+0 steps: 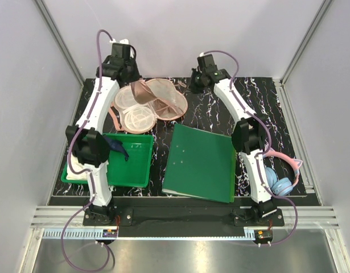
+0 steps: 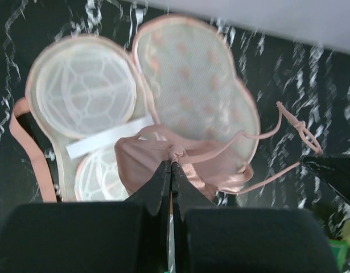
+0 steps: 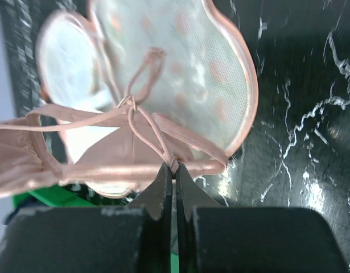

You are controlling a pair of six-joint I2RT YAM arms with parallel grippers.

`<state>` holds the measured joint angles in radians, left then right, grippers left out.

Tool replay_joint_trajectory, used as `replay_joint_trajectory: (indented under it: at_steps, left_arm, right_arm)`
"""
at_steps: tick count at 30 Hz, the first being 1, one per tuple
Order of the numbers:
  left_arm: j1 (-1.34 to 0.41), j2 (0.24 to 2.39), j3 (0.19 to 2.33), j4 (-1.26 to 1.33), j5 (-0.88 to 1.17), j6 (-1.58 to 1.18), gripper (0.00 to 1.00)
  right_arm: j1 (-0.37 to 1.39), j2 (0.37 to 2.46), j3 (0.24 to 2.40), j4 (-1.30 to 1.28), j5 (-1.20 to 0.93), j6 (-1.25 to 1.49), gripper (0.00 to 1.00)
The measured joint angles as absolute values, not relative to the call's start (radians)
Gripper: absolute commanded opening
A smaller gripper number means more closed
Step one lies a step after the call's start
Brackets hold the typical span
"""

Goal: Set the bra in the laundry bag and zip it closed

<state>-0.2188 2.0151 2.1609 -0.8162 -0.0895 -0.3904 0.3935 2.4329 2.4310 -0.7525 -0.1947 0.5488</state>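
The bag point(image 1: 136, 118) lay open in 2 halves, like a clamshell, at the far left of the tabletop point(image 1: 266, 102), its pale mesh-lined insides facing up and its pink rim showing all round. The bra point(image 1: 146, 92) was stretched over the open bag between the 2 arms and was not packed inside. Whether its fabric touched the bag could not be told. The left gripper point(image 1: 131, 79) stood at the far left corner. In the left wrist view its fingers point(image 2: 161, 185) were pressed together on the shiny pink fabric at the middle of the bra point(image 2: 141, 162), above the bag point(image 2: 192, 85). The right gripper point(image 1: 193, 85) stood near the middle of the far edge. In the right wrist view its tips point(image 3: 175, 168) were pinched on the thin straps and band of the bra point(image 3: 135, 120), with the bag point(image 3: 214, 74) beneath. A green bin point(image 1: 135, 170) sat at the near left corner, holding a dark blue cloth point(image 1: 119, 149) and a white cloth point(image 1: 77, 170). A green folder point(image 1: 200, 162) lay flat near the middle of the near edge, just beside the bin. Pink and blue headphones point(image 1: 280, 183) lay at the near right corner, beside the right arm's base.
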Motion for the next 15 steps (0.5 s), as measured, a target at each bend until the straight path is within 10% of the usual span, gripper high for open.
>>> replay_joint_trajectory:
  at_steps: [15]
  left_arm:
    - [-0.101, 1.718, 1.244, -0.196, 0.034, -0.5, 0.0]
  right_arm:
    - [0.382, 2.402, 2.326, -0.756, -0.302, 0.626, 0.06]
